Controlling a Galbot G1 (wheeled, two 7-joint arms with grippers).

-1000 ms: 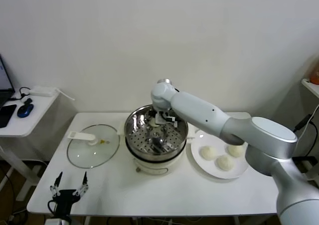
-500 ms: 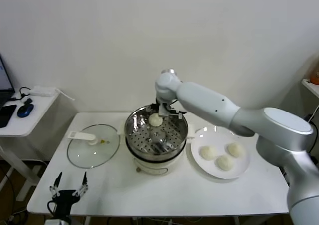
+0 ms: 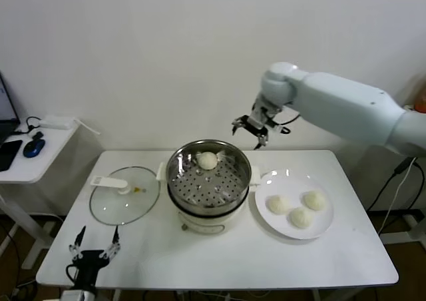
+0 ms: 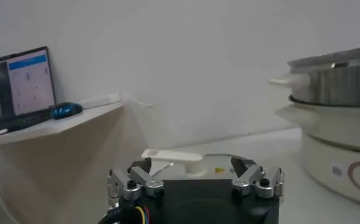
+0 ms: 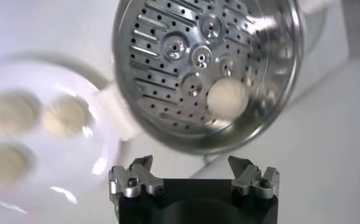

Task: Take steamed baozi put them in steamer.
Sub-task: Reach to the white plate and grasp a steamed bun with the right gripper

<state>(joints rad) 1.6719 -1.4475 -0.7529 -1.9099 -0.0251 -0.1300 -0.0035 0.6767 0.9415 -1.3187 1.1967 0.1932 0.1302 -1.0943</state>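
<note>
The steel steamer [image 3: 209, 186] stands mid-table, with one cream baozi [image 3: 208, 160] on its perforated tray at the far side. It also shows in the right wrist view [image 5: 227, 98]. Three more baozi [image 3: 278, 204] [image 3: 313, 200] [image 3: 301, 217] lie on the white plate [image 3: 266, 222] to the steamer's right. My right gripper [image 3: 257, 129] is open and empty, raised above and behind the steamer's right rim. My left gripper [image 3: 93, 249] is open and empty, parked low at the table's front left corner.
A flat glass lid [image 3: 124, 194] with a white handle lies on the table left of the steamer. A side desk [image 3: 30, 156] with a mouse stands at far left. The wall is close behind the table.
My right gripper let go of a baozi in the steamer, then rose and swung right, out of the pot. The left arm has not moved.
</note>
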